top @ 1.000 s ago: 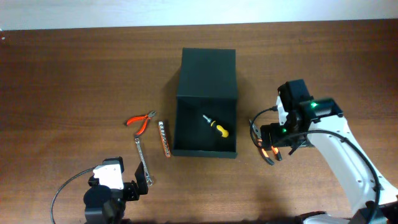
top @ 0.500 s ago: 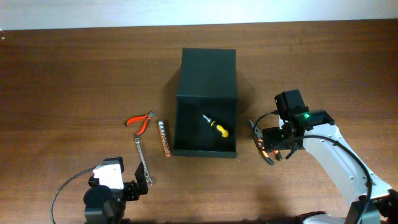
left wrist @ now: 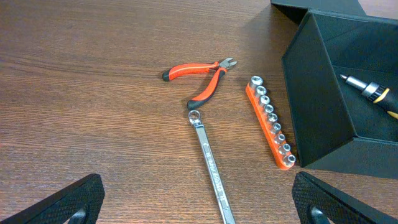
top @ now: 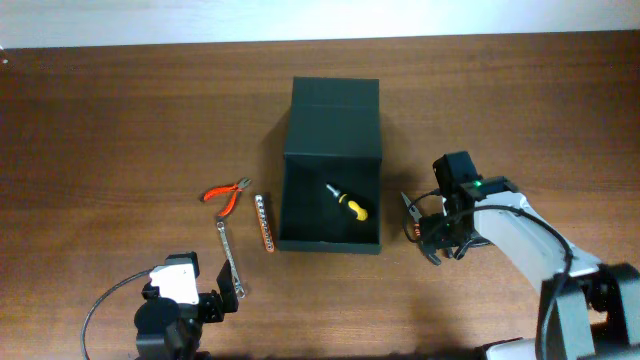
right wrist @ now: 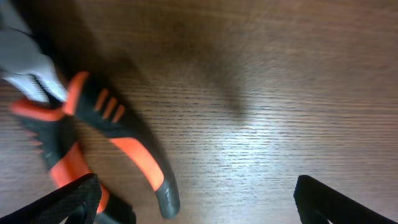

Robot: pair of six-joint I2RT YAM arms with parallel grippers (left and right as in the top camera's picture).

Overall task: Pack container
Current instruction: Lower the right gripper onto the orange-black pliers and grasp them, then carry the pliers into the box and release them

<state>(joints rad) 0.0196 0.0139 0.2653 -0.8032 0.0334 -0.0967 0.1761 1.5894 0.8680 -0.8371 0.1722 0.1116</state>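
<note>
- Container (top: 310, 215): centre of the table (top: 120, 120), lid flap open and folded back to the far side. A yellow-handled screwdriver (top: 348, 203) lies inside.
- Right gripper (right wrist: 199, 205): fingers spread wide over the orange-and-black pliers (right wrist: 118, 134), just right of the container.
- Left gripper (left wrist: 199, 202): fingers apart, holding nothing, near the wrench (left wrist: 210, 165), socket rail (left wrist: 270, 121) and orange pliers (left wrist: 202, 78).

The brown wooden table (top: 120, 120) is seen to carry the dark green container (top: 335, 110) near its middle, with red-handled pliers (top: 227, 194), an orange socket rail (top: 264, 223) and a wrench (top: 230, 258) laid to its left, and what appears to be a second pair of pliers (right wrist: 118, 143), orange-and-black-handled, laid to its right.
</note>
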